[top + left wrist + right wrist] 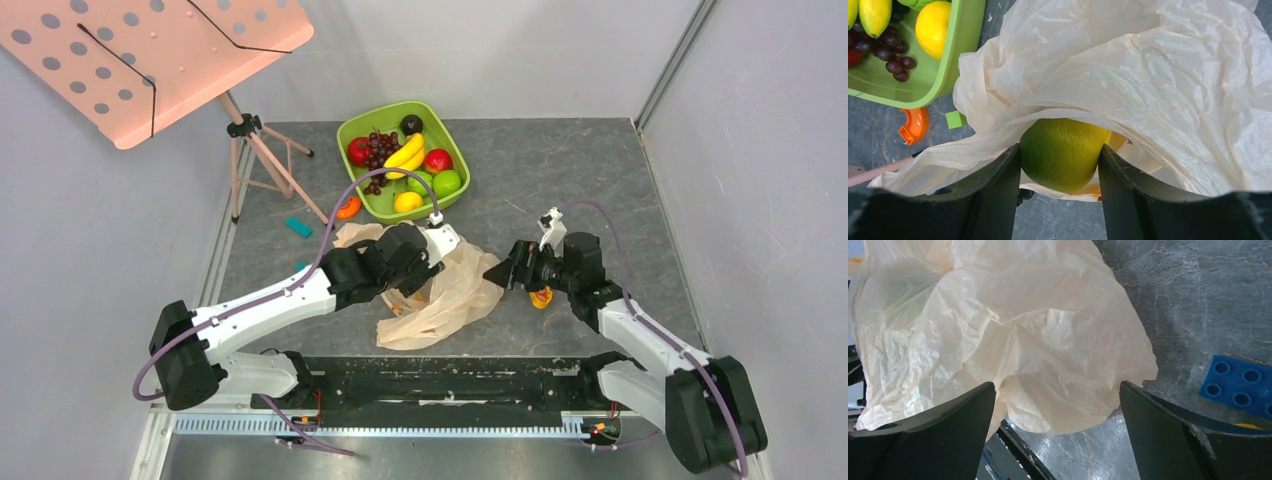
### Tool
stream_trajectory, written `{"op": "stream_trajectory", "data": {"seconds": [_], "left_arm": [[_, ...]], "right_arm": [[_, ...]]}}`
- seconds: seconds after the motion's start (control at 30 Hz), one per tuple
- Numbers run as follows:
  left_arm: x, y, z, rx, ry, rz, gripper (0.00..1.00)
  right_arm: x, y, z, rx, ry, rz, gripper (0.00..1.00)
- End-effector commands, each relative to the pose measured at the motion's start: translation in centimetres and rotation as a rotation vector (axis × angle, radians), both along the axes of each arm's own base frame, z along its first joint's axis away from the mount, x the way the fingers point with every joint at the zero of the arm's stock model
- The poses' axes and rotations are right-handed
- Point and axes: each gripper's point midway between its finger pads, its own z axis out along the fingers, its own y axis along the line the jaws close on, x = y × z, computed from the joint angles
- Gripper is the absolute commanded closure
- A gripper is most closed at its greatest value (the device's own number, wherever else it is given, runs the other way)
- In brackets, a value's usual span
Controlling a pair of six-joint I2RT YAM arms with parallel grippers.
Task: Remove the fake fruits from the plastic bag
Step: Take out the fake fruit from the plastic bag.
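The plastic bag (455, 290) lies crumpled on the grey table between my arms. My left gripper (1059, 165) is shut on a round green-yellow fake fruit (1060, 152) at the bag's (1148, 75) open edge, with film draped over the fruit's top. From above, the left gripper (410, 280) sits on the bag's left side. My right gripper (497, 272) is at the bag's right edge. It stands open (1058, 395) with a loose fold of the bag (998, 330) hanging between its fingers, untouched.
A green tub (462, 165) behind the bag holds a grape bunch (378, 150), a banana (405, 153) and other fruits. An orange piece (913, 125) and a green block (955, 119) lie beside it. A blue block (1240, 385) lies by the right gripper. A pink music stand (150, 50) stands far left.
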Motion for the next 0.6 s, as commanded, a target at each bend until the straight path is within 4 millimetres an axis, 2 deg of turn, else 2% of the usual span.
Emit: {"op": "stream_trajectory", "data": {"seconds": [0.0, 0.07, 0.13, 0.17, 0.3, 0.37, 0.47, 0.57], "left_arm": [[0.2, -1.7, 2.0, -0.101, -0.007, -0.010, 0.60], [0.2, -1.9, 1.7, -0.102, 0.003, -0.014, 0.60], [0.1, -2.1, 1.8, -0.110, 0.008, -0.018, 0.60], [0.1, -2.1, 1.9, -0.114, 0.006, -0.018, 0.60], [0.0, -1.9, 2.6, -0.121, -0.004, -0.016, 0.60], [-0.1, -1.7, 3.2, -0.124, -0.007, -0.017, 0.60], [-0.7, -1.7, 4.8, -0.161, -0.003, -0.044, 0.60], [-1.8, -2.1, 7.6, -0.239, -0.008, -0.095, 0.60]], "right_arm": [[0.8, 1.4, 0.2, 0.057, -0.035, 0.034, 0.02], [1.0, 1.9, -0.8, 0.036, -0.020, 0.046, 0.04], [1.2, 2.2, -1.8, 0.008, 0.000, 0.058, 0.11], [1.5, 2.4, -2.0, -0.001, -0.001, 0.061, 0.21], [2.4, 2.1, -2.8, -0.056, -0.001, 0.038, 0.79], [3.2, 1.1, -2.8, -0.118, -0.025, -0.008, 1.00], [5.0, -1.5, -1.8, -0.254, -0.086, -0.124, 1.00], [6.3, -4.3, -0.8, -0.390, -0.126, -0.232, 1.00]]}}
